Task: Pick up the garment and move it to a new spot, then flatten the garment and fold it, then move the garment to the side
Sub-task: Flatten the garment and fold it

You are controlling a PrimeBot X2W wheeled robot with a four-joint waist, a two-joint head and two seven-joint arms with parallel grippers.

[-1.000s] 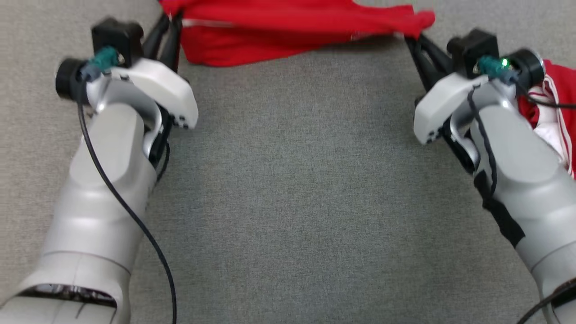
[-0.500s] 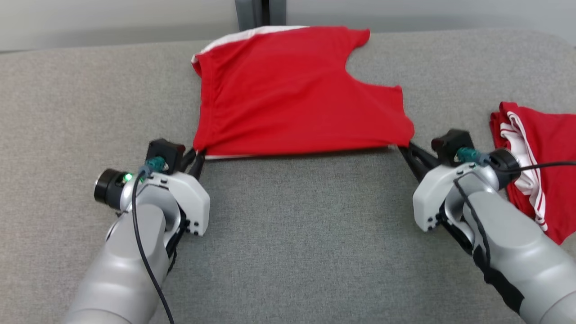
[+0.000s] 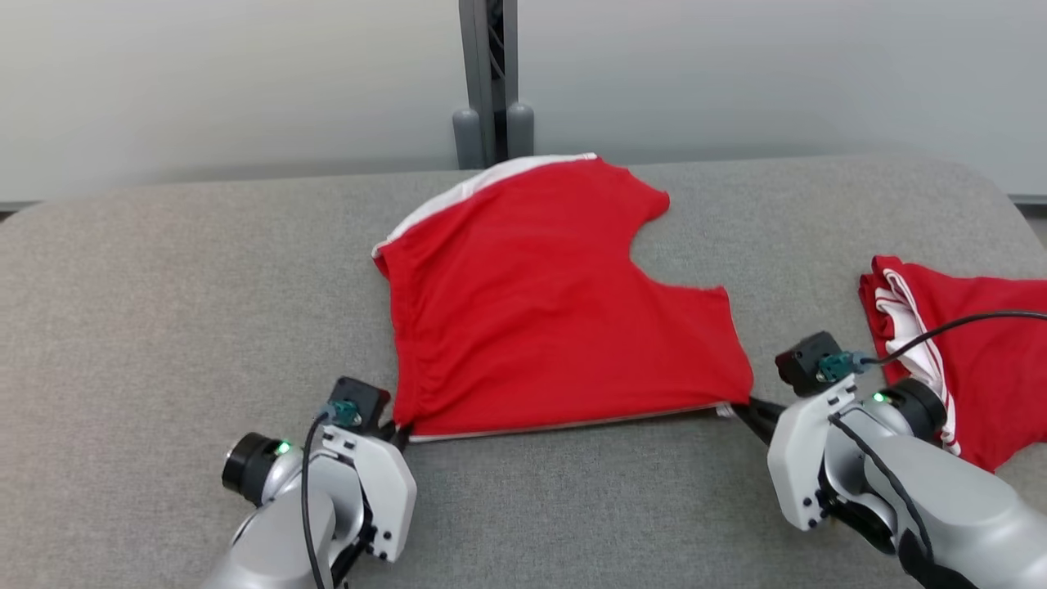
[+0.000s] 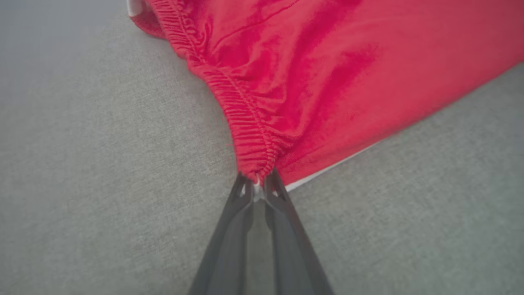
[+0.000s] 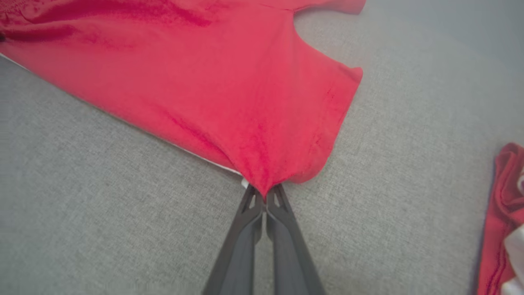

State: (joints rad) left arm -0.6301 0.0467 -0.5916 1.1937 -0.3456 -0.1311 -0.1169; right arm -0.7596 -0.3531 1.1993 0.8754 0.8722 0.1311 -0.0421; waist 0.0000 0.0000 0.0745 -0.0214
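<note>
- The red garment (image 3: 556,303) lies spread flat in the middle of the grey table (image 3: 164,311); its near edge runs straight between the two grippers
- The left gripper (image 3: 400,432) is clamped on its near-left corner, at the gathered band; the right gripper (image 3: 743,411) is clamped on its near-right corner
- Another red-and-white cloth (image 3: 981,360) lies bunched at the right, apart from it; a grey post (image 3: 489,82) stands beyond the far edge
</note>
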